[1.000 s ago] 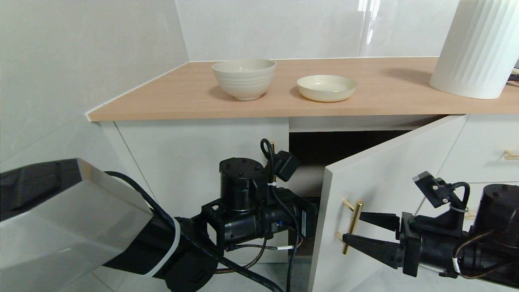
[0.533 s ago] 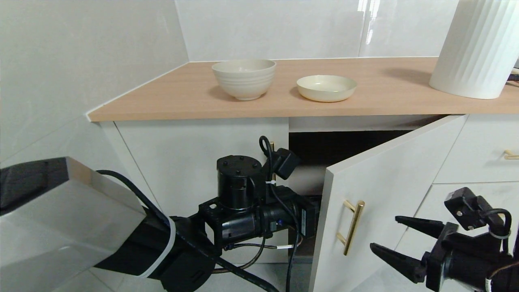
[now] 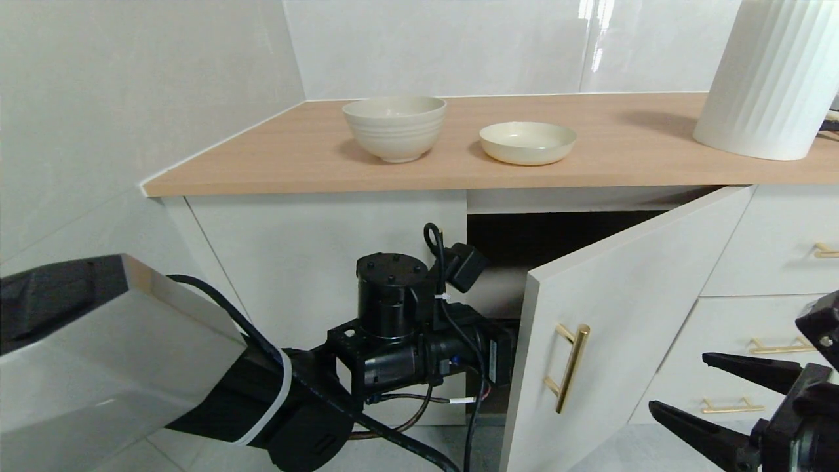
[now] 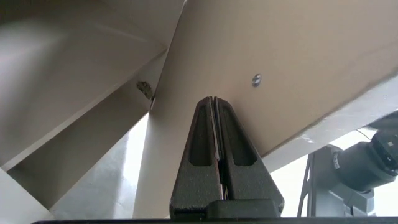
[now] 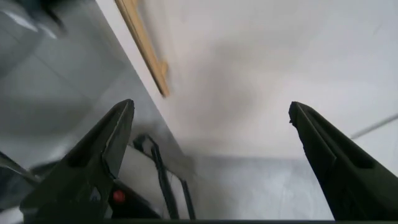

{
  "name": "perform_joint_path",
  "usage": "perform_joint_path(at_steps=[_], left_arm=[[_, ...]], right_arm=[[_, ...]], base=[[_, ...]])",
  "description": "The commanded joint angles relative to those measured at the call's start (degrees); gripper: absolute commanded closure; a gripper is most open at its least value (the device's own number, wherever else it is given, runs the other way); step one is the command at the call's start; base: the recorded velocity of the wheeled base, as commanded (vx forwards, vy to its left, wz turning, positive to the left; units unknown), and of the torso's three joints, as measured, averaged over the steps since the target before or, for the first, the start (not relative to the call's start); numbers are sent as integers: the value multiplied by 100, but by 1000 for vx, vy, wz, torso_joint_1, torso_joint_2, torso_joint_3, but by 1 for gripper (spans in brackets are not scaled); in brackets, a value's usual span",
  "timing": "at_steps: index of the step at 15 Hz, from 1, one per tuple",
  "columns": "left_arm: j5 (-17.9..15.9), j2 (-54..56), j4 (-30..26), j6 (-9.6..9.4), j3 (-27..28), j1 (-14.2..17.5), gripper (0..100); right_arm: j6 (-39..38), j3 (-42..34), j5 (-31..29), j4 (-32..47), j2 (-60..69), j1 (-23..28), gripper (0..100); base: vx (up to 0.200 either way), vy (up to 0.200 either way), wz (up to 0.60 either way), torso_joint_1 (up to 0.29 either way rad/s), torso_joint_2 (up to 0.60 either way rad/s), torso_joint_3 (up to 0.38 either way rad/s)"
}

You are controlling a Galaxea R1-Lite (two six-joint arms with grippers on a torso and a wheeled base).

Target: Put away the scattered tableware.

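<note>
Bowl (image 3: 394, 126) and dish (image 3: 527, 141) sit on tabletop (image 3: 295, 157); cabinet door (image 3: 623, 314) ajar to receive them. Left pincer (image 4: 213, 102) closed behind door, likely to push it wider; right pincer (image 3: 678, 381) open, clear of handle (image 3: 571, 367)

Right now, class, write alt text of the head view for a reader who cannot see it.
A cabinet door stands half open below a wooden counter holding a deep bowl and a shallow dish. The open right gripper hangs clear of the door's gold handle.
</note>
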State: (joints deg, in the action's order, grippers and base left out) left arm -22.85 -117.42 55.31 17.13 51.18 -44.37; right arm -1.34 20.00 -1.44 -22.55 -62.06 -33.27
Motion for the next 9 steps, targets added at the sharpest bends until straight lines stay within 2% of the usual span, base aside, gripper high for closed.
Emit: perform_joint_path(at_steps=[1,2,4,6,7,9], left_arm=[[17,-44,-3,19,-2,-1,100],[17,-132,-3,98,68,-1,100],[78,-343,-134,124,455,-27,100],[193,-317,-565,124,657,-212,100],[228,-317,-574,124,710,-309,100],[281,-352,-600,124,824,-423,100]], right_arm=[[-7,83,3,58,326,-13,0],[-7,74,12,155,335,-13,0],[-7,74,12,357,414,-13,0],[2,126,47,497,713,-13,0],[2,206,47,585,810,-13,0],[2,293,47,761,889,-22,0]], base=[[0,0,0,0,0,0],[-200,0,0,-2,7,7],[-200,0,0,7,0,0],[-200,0,0,0,5,2],[-200,0,0,2,-2,-2],[0,0,0,0,0,0]])
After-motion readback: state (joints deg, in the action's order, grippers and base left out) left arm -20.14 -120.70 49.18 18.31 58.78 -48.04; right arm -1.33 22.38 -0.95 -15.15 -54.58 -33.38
